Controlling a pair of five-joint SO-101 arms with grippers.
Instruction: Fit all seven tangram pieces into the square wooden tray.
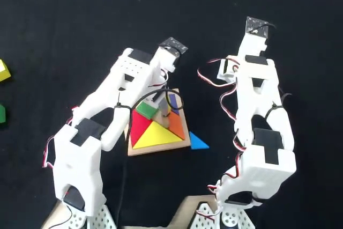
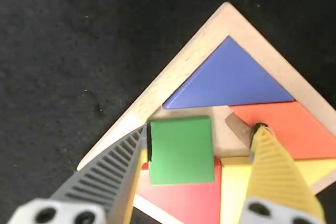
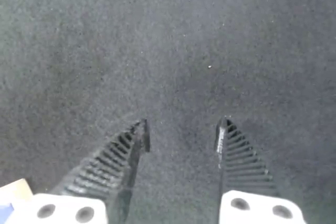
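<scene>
**Over the tray: seating the green square**

At the far left edge of the black cloth (image 1: 64,25) lie a yellow block (image 1: 2,71) and a green block (image 1: 1,113), well apart from the work.

Right of them, the left arm (image 1: 102,116) leans over the square wooden tray (image 2: 173,72). The left gripper (image 2: 202,128) hangs low with its fingers spread around the green square (image 2: 181,150). The grey finger (image 2: 110,177) touches one edge of the square. The yellow finger (image 2: 273,171) stands apart from the opposite edge, its tip over bare tray floor.

The square lies inside the tray but seems to overlap the red piece (image 2: 178,200). The yellow triangle (image 2: 233,187) sits beside it, the large blue triangle (image 2: 231,77) fills the far corner, and the orange piece (image 2: 283,124) lies along the right side. A strip of bare wood shows between the square and the orange piece.

The step in hand looks like settling the square flat into that gap. It is best done by pushing slowly with the grey finger toward the orange piece. The tips should stay just off the floor, so the yellow finger neither catches the orange edge nor lifts a neighbour. A hard squeeze could tip the square onto a corner.

Just right of the tray's near right corner, a small blue triangle (image 1: 197,142) lies on the cloth, not yet fitted. Farther right, the right gripper (image 3: 184,129) hovers over bare cloth, fingers spread and holding nothing.
</scene>
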